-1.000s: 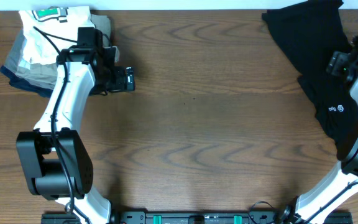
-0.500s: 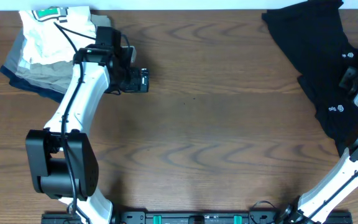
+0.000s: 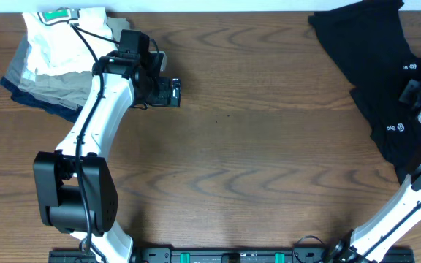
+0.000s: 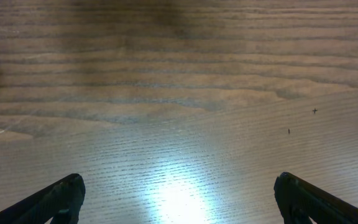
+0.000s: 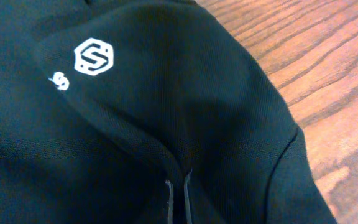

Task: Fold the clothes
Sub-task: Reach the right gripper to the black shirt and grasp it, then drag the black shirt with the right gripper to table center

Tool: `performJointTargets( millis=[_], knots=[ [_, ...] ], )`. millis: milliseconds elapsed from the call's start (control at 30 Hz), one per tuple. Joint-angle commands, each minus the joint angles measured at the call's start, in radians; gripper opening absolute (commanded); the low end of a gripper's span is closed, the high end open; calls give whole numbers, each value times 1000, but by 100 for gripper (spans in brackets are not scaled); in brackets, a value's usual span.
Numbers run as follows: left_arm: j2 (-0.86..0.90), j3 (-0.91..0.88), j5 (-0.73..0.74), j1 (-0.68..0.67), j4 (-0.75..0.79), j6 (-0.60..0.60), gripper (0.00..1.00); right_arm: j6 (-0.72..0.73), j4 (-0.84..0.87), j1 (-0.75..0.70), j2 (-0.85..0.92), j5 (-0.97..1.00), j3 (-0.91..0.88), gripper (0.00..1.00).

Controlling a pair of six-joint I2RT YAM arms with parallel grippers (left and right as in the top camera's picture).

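The black pants [image 3: 357, 44] are heaped at the far right corner of the table [image 3: 269, 161]. The jaws of the left gripper [image 4: 179, 193] are spread over bare wood. The right gripper [image 3: 414, 86] is seemingly buried in cloth, and its jaws are pinching it.

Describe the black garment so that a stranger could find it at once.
On the wooden table, look at the far right corner. The black garment lies there unfolded, with small white logos; the only other clothes are a lighter folded pile at far left.

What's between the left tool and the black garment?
Nothing: the overhead view shows only bare wooden table between the left tool and the black garment.
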Motion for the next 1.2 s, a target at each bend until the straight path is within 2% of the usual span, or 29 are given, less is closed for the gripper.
performJointTargets(
  millis=[0,233,433,567,700,933,1033,1067,1100,1133,1167],
  knots=[
    [0,15,5,0,9,16,98,18,-32,16,-119,-18,8,1],
    [-2,15,6,0,12,-10,98,18,-188,77,-301,-67,8,1],
    [-38,18,5,11,12,-48,98,61,-303,200,-388,-237,8,1],
    [-94,18,5,37,11,-63,98,138,-334,328,-390,-342,8,1],
    [-162,18,5,78,11,-63,98,195,-338,505,-390,-359,8,1],
    [-208,18,2,163,7,-63,98,204,-397,810,-388,-354,8,1],
    [-207,17,2,188,3,-62,98,204,-427,894,-388,-336,8,3],
    [-207,17,2,192,3,-63,98,203,-433,909,-389,-331,8,6],
    [-207,17,2,194,4,-62,98,203,-437,918,-389,-329,8,16],
    [-207,17,2,194,6,-63,98,204,-437,919,-389,-329,8,31],
    [-207,17,2,194,8,-63,98,204,-437,916,-389,-329,8,39]
  ],
)
